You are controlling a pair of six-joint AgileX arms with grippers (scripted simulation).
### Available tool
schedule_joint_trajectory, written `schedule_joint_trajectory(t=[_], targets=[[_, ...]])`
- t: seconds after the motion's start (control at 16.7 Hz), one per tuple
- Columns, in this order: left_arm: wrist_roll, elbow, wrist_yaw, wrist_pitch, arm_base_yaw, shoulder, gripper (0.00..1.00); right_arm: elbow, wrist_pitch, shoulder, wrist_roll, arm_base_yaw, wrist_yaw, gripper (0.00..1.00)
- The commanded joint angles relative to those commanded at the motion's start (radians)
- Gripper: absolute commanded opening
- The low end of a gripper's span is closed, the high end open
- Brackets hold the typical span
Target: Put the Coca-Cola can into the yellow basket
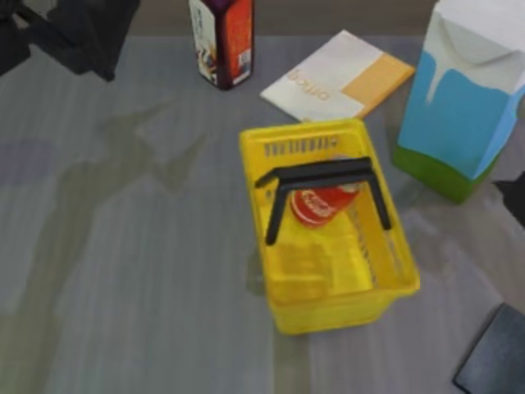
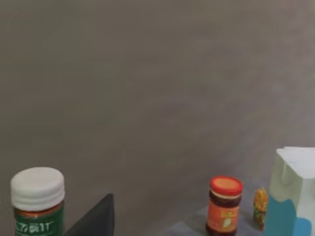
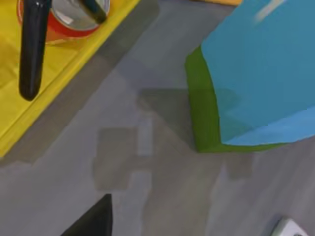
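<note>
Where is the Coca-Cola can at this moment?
In the top view the Coca-Cola can lies tilted inside the yellow basket, right of the table's centre, partly under the basket's black handles.

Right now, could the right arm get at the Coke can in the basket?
Probably, but awkwardly. The Coca-Cola can lies inside the yellow basket, and the black handles stand raised right over it, so a straight drop is blocked; it would have to come in beside them.

My left arm (image 1: 70, 33) shows as matte black, blocky, angular housings at the far left. My right arm (image 1: 496, 357) is a dark, flat-faced slab, near right.
</note>
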Motion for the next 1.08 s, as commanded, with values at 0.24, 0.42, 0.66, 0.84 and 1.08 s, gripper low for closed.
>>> schedule_joint_trajectory(t=[0.24, 0.42, 0.66, 0.84, 1.08], targets=[[-0.001, -0.262, -0.24, -0.218, 0.056, -0.459, 1.0, 0.422, -0.257, 0.429, -0.191, 0.123, 0.003, 1.0], [0.024, -0.453, -0.402, -0.364, 0.088, -0.768, 1.0, 0.707, -0.433, 0.717, -0.318, 0.206, 0.004, 1.0], [0.072, -0.655, -0.568, -0.504, 0.116, -1.078, 1.0, 0.991, -0.623, 1.004, -0.449, 0.292, 0.003, 1.0], [0.101, -0.747, -0.644, -0.562, 0.126, -1.207, 1.0, 1.103, -0.711, 1.127, -0.508, 0.331, 0.001, 1.0], [0.112, -0.774, -0.667, -0.578, 0.128, -1.241, 1.0, 1.132, -0.738, 1.161, -0.525, 0.342, 0.001, 1.0]])
